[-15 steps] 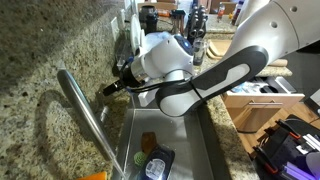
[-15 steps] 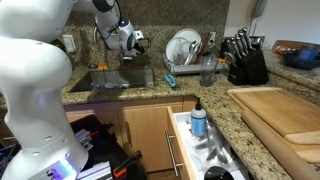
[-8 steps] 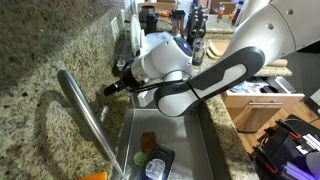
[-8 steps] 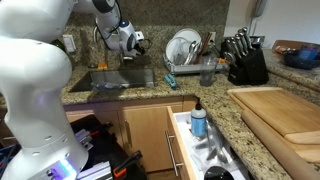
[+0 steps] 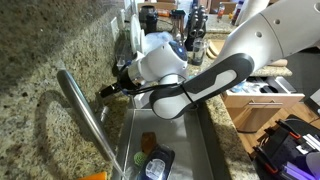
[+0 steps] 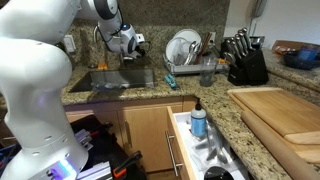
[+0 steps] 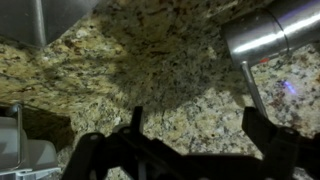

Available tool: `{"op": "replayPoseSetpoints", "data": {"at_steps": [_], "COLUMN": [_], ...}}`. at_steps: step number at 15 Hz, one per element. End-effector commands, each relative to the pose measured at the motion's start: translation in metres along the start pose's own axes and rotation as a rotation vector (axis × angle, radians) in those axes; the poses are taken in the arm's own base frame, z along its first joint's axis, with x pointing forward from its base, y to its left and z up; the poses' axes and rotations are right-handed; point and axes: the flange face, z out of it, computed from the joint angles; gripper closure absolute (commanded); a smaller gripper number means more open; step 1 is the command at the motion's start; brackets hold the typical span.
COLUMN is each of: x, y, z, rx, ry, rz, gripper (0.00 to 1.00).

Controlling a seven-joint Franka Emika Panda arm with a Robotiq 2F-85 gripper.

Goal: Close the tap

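The tap [image 5: 86,118] is a long brushed-steel spout slanting across the granite counter beside the sink. In the wrist view its steel body [image 7: 266,30] is at the top right, and its thin lever [image 7: 256,88] runs down towards my right finger [image 7: 264,132]. My gripper [image 5: 106,90] hovers low over the granite by the tap's base, and it also shows in the wrist view [image 7: 198,128] and in an exterior view [image 6: 134,45]. Its jaws are open, with only granite between them. The lever runs behind the right finger's tip; I cannot tell whether they touch.
The sink [image 5: 205,140] holds a sponge [image 5: 148,140] and a dark container [image 5: 156,165]. A dish rack with plates [image 6: 185,50], a knife block [image 6: 245,60] and a cutting board [image 6: 285,110] stand on the counter. A drawer with a blue bottle [image 6: 198,120] is open below.
My gripper has shifted slightly along the counter towards the tap's base. The jaws stay open. The tap has not visibly moved.
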Motion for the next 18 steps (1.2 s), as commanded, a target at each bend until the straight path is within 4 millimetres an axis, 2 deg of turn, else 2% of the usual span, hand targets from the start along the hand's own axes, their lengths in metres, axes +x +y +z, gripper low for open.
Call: {"op": "replayPoseSetpoints", "data": {"at_steps": [1,8,13,18], "x": [0.000,-0.006,-0.004,0.005], "y": [0.000,-0.002,-0.002,0.009], "z": [0.008,0.014,0.013,0.013], "rx": [0.005,0.038,0.023,-0.041], "ry": [0.001,-0.295,-0.259,-0.138], "rz": [0.002,0.200,0.193,0.054], "gripper": [0.00,0.00,0.00,0.00]}}
